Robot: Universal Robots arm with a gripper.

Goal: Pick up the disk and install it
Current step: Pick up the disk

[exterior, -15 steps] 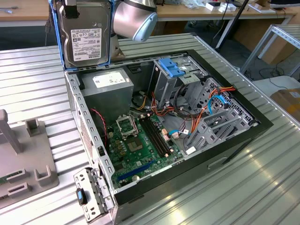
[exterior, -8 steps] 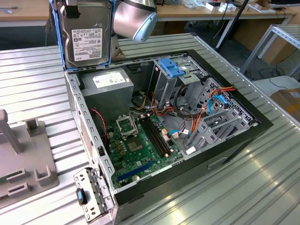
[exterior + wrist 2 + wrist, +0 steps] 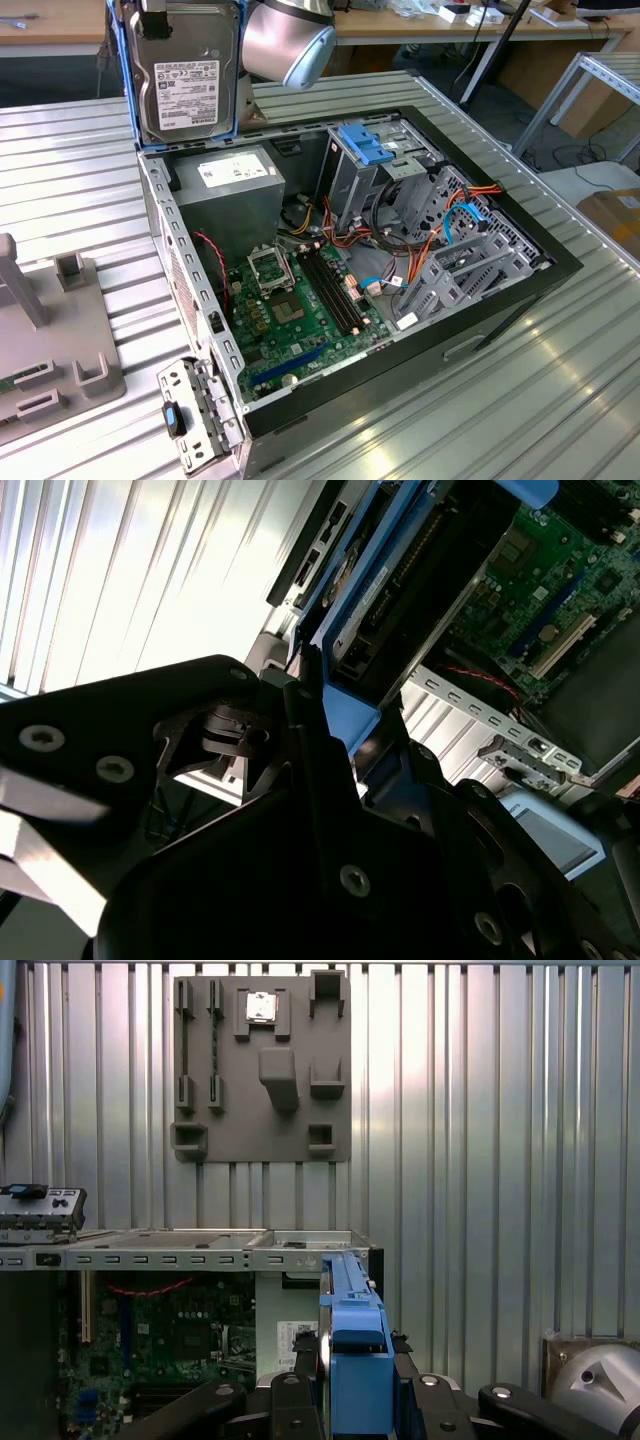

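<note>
My jaws are closed on the disk (image 3: 185,70), with fingers (image 3: 300,1405) pressed against each broad side of its blue carrier (in the first wrist view the carrier shows edge-on, standing straight up between them). So the disk is off the tabletop (image 3: 560,380) and in my hold. It hangs with its long axis upright and its labelled face turned toward the exterior camera.

In the exterior view it hangs over the far corner of the open computer case (image 3: 165,240), on that view's left, above the power supply (image 3: 230,185). The drive cage (image 3: 350,190), grey metal with a short blue clip (image 3: 365,148) on top, stands well apart from the disk toward the exterior view's right, on the other side of the power supply and lower down. That offset is, in my judgement, the relation that counts here: the disk is upright and high, and the cage is sideways and below. I cannot tell from these views which way the cage's slot opens.

There is open air above the case on all sides. Inside it is tighter: a tangle of cables (image 3: 455,215) crowds the cage on the side away from me, and the motherboard (image 3: 300,300) lies on the case floor. The case rim runs just under the disk's lower edge, and I cannot tell how much gap there is. The grey fixture plate (image 3: 260,1060) lies on the tabletop beyond the case, well clear of me.
</note>
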